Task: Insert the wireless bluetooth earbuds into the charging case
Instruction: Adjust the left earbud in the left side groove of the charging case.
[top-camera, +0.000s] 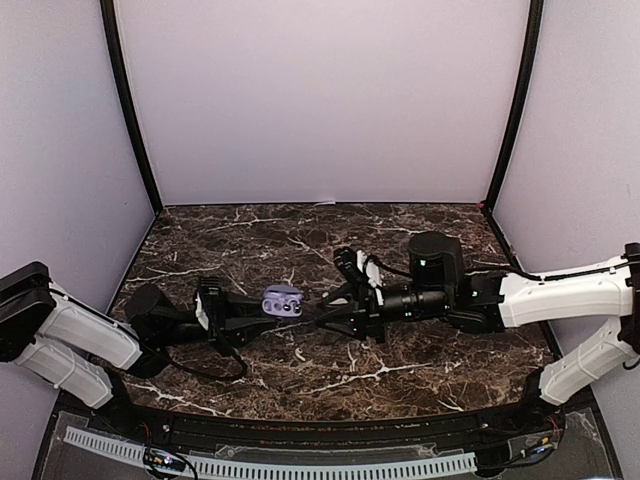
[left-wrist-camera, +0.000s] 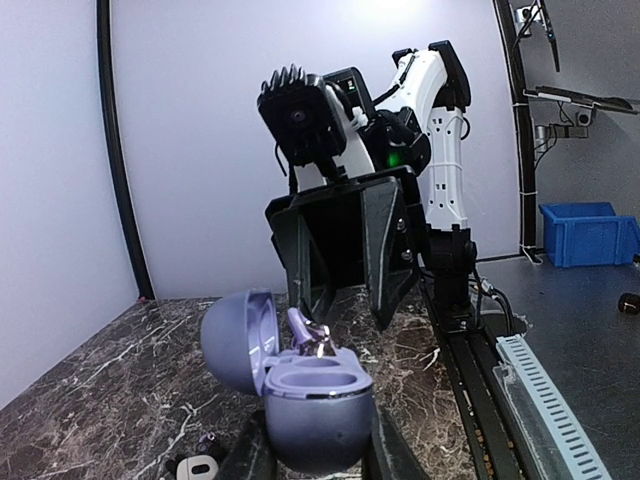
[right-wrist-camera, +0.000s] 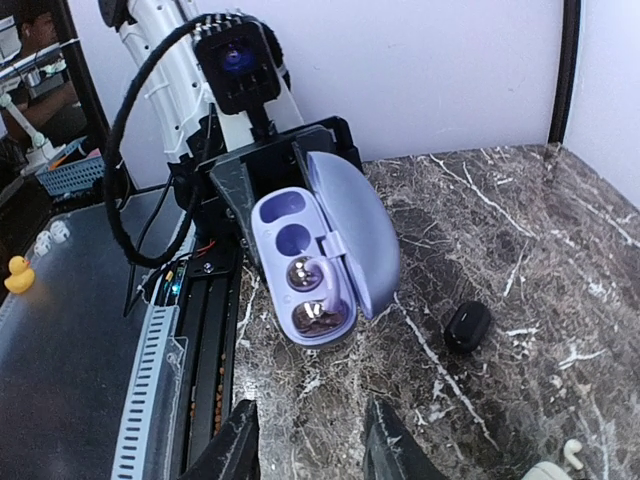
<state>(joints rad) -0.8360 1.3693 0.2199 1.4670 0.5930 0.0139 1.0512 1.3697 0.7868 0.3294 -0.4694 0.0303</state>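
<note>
Figure: two arms meeting over the middle of the bench (right-wrist-camera: 500, 220), shown in the top, left wrist and right wrist views.

**Left arm.** The left gripper (left-wrist-camera: 318, 452) is clamping the lavender charging case (right-wrist-camera: 262, 228) by its lower body. It is holding the case off the marbled surface, near the middle of the bench.

**Case.** The case is standing open. Its lid (left-wrist-camera: 232, 340) is swung back on the hinge, and its tray is facing the opposite arm.

**Earbuds.** One clip-on earbud, its two glossy, mirror-like ends joined by a lavender bridge, is sitting in the tray, next to the lid (best seen in the right wrist view). Two darker recesses are showing above it. Whether the bud is fully seated cannot be told.

**Right arm.** The right gripper (right-wrist-camera: 308, 446) is pointing straight at the tray. Its fingers are parted and are carrying nothing between them. In the top view its tips are lying just beside the case.

**Loose items.** A small dark oval object (right-wrist-camera: 467, 326) is lying on the bench to one side of the case, apart from it. A small white object (left-wrist-camera: 200, 467) is resting on the bench below the held case. It is too blurred to identify.
</note>
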